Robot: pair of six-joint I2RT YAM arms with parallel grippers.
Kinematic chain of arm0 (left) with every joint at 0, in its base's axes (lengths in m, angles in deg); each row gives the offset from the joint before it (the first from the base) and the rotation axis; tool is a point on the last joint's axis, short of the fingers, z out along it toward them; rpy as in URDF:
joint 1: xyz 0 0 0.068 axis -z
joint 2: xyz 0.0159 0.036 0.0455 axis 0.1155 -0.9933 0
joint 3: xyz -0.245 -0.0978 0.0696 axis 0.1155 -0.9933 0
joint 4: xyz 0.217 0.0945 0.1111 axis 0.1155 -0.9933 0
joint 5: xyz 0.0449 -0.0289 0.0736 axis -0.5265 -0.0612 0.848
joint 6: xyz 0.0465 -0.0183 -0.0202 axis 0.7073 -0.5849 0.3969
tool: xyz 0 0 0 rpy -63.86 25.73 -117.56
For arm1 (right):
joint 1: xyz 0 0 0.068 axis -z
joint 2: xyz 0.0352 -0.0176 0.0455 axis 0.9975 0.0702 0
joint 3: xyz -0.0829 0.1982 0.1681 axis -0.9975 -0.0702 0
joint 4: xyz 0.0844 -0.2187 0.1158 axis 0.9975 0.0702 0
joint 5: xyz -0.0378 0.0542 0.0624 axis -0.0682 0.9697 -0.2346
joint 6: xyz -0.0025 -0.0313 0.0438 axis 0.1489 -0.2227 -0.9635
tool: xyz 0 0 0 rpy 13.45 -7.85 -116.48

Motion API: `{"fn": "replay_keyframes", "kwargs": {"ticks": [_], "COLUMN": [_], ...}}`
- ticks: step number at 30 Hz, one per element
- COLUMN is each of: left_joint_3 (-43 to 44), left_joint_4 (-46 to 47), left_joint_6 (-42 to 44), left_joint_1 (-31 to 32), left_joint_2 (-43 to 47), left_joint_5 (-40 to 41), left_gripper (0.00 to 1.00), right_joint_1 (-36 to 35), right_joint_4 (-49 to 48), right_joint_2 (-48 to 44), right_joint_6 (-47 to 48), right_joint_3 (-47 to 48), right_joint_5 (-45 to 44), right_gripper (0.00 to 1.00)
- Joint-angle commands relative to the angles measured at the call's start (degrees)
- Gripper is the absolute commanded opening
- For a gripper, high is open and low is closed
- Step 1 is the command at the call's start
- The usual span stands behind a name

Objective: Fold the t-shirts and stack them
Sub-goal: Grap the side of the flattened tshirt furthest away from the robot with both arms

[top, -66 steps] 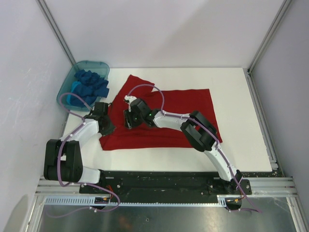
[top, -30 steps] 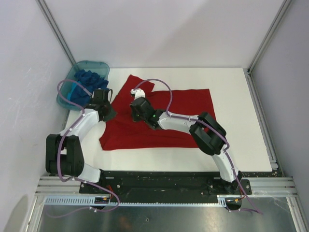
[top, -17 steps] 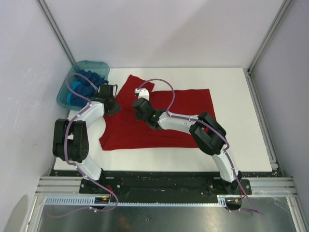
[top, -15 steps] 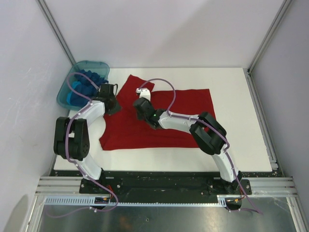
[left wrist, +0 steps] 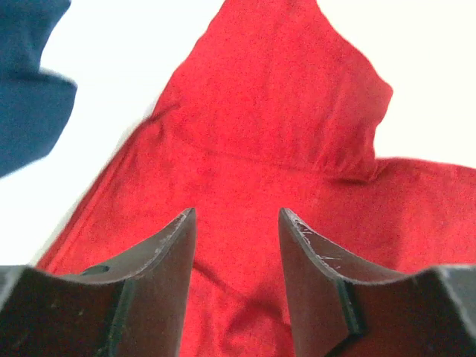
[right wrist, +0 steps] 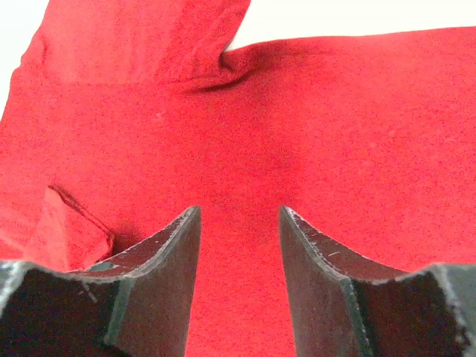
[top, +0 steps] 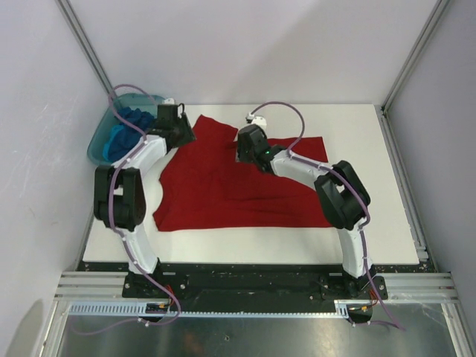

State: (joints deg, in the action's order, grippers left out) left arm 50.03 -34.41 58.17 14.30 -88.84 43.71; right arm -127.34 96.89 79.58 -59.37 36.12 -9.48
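Black fingers (left wrist: pixel 160 260) of the left gripper (left wrist: pixel 236 216): how do they stand? (Student)

Parted, roughly halfway, with nothing gripped; red cloth shows through the gap beneath them. This is the red t-shirt (left wrist: pixel 282 111). Its sleeve lies straight ahead of the fingertips, spread on the white table (left wrist: pixel 416 59). Ahead and to the left, dark cloth of the blue t-shirts (left wrist: pixel 26 97) fills the corner, blurred. (Tutor)

And the right gripper (right wrist: pixel 239 212)? (Student)

Likewise parted and empty, poised over the shirt's body. Ahead of it and to the left, the sleeve joins the body at a creased fold (right wrist: pixel 216 78). Just left of its left finger, a small flap (right wrist: pixel 71 230) of the red cloth is doubled over. (Tutor)

How do the two lie when seen from above? (Student)

In the overhead view the left gripper (top: pixel 182 130) sits at the sleeve, on the far left corner of the red t-shirt (top: pixel 238 186). The right gripper (top: pixel 242 149) is near the far edge, closer to the middle, well apart from its partner. From both grippers the shirt stretches back toward the arm bases, lying flat and largely spread. Just beyond the left gripper, on its left, the teal tub (top: pixel 100 141) holds the blue t-shirts (top: pixel 134 126), bunched and unfolded. (Tutor)
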Motion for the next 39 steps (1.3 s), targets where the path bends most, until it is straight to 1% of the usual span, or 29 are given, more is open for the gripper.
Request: {"fn": "replay_keyframes", "kwargs": {"ticks": [1,6,16,22,26,28,33,39], "left_joint_3": [10.0,21.3,37.6,48.4,50.5,50.9,50.9,51.3], "left_joint_4": [2.3,2.2,1.8,-1.9,-3.6,-4.2,-6.7,-8.5], "left_joint_6": [4.6,8.7,16.1,20.7,19.9,19.0,13.0,8.6], "left_joint_1": [1.1,1.4,1.4,1.5,1.3,1.3,0.4,-0.3], "left_joint_2": [-7.2,-16.9,-29.5,-36.9,-39.3,-39.6,-39.7,-40.4], "left_joint_5": [1.4,3.5,5.4,6.0,5.6,7.2,9.3,10.5], "left_gripper": [0.52,0.51,0.53,0.56,0.56,0.55,0.52,0.53], "right_joint_1": [2.2,5.7,12.2,15.0,16.7,17.4,19.2,21.7], "right_joint_4": [2.2,3.1,2.3,2.6,3.0,3.2,3.8,3.8], "right_joint_2": [-4.5,-6.1,-7.5,-8.1,-8.4,-8.5,-8.9,-9.4], "right_joint_6": [0.1,1.2,3.0,3.4,3.2,3.3,3.3,2.9], "right_joint_3": [-1.0,-2.7,-3.3,-3.3,-3.3,-3.4,-4.1,-5.2], "right_joint_5": [3.0,5.3,9.6,11.0,12.3,12.8,14.5,16.4], "right_gripper": [0.50,0.50,0.49,0.49,0.48,0.48,0.48,0.47]}}
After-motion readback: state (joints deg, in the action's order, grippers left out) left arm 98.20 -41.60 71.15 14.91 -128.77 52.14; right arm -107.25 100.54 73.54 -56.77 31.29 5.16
